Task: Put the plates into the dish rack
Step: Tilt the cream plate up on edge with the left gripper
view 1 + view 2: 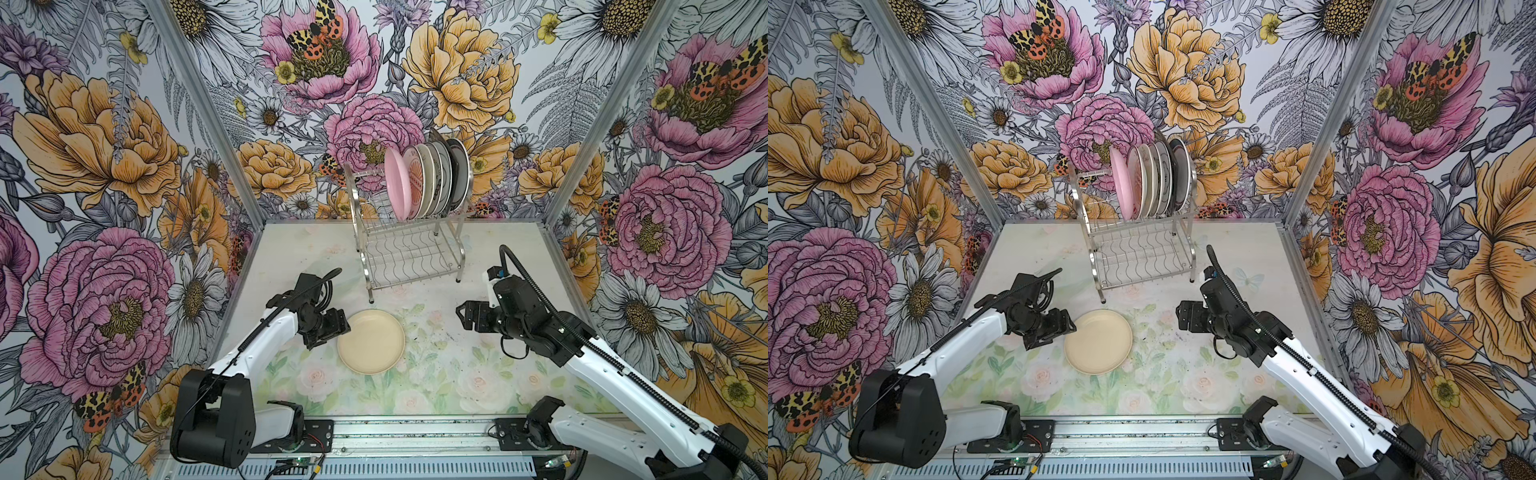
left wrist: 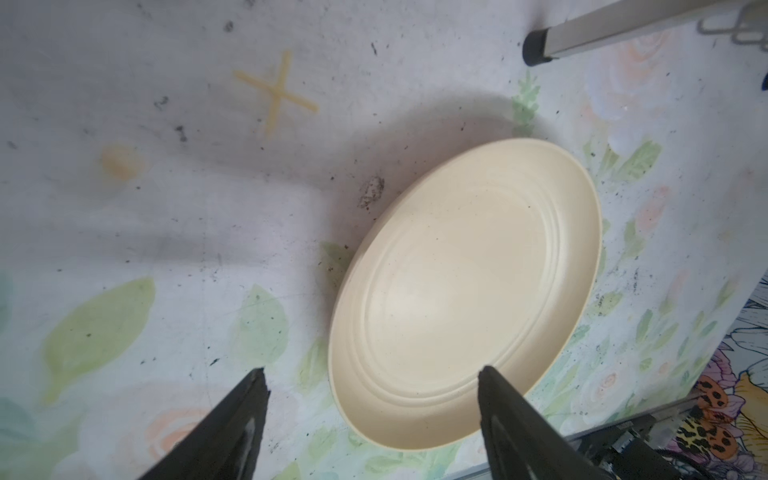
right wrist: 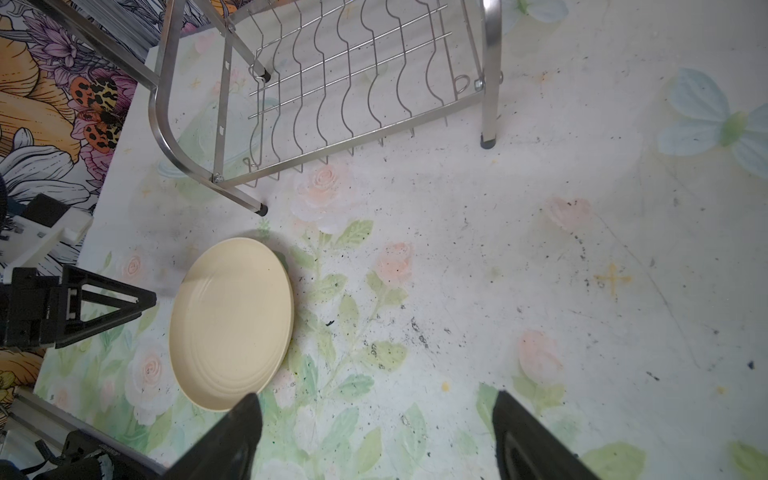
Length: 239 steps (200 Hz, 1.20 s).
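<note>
A plain cream plate [image 1: 371,341] [image 1: 1098,342] [image 2: 469,291] [image 3: 230,324] lies flat on the table in front of the dish rack [image 1: 409,249] [image 1: 1142,249] [image 3: 345,83]. On the rack's upper tier several plates stand on edge, with a pink one [image 1: 397,185] [image 1: 1121,187] at the left end. My left gripper [image 1: 345,328] [image 1: 1071,328] [image 2: 372,374] is open at the cream plate's left rim. One finger hangs over the plate and the other over the table beside it. To the plate's right my right gripper [image 1: 461,318] [image 1: 1181,318] [image 3: 374,397] is open, holding nothing.
A rack leg [image 2: 540,48] stands just behind the cream plate. Flower-printed walls [image 1: 124,208] close in the table on three sides. A metal rail [image 1: 415,434] with both arm bases runs along the front edge. A yellow cross mark [image 2: 278,91] is on the tabletop.
</note>
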{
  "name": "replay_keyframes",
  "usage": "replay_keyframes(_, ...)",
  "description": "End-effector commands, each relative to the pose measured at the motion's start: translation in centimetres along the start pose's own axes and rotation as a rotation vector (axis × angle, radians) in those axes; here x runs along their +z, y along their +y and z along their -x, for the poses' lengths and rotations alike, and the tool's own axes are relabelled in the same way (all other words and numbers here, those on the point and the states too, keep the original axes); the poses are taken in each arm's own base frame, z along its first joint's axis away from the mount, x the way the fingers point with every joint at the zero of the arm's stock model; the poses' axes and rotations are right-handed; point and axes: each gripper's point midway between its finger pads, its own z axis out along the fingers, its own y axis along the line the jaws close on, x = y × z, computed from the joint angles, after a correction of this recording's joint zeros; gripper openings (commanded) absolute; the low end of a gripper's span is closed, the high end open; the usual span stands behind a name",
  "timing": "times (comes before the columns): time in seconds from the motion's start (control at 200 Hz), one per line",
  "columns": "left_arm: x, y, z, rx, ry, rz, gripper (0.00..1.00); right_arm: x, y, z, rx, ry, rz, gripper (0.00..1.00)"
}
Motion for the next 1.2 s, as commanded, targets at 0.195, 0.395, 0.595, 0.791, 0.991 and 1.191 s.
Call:
replay_keyframes(0.195,2.1,0.1,0.0,-0.061,-0.064,0.025,0.59,0.6,1.0,0.8,-0.023,-0.006,0.049,0.87)
replay_keyframes(0.395,3.8,0.3,0.1,-0.04,-0.052,0.055,0.48,0.4,0.9,0.7,-0.017,-0.01,0.052,0.87)
replay_keyframes(0.595,4.8,0.3,-0.1,-0.031,-0.032,0.067,0.34,0.2,0.5,0.2,0.008,-0.016,0.048,0.87)
replay_keyframes(0.791,5.3,0.2,-0.7,0.004,-0.008,0.072,0.23,0.2,0.1,-0.1,0.023,-0.018,0.044,0.87)
replay_keyframes(0.991,5.7,-0.8,-1.3,0.076,0.008,0.07,0.15,0.3,0.0,-0.4,0.029,-0.013,0.042,0.87)
replay_keyframes(1.191,5.4,-1.8,-1.7,0.116,0.008,0.044,0.0,0.4,-0.1,-0.6,0.029,-0.008,0.043,0.87)
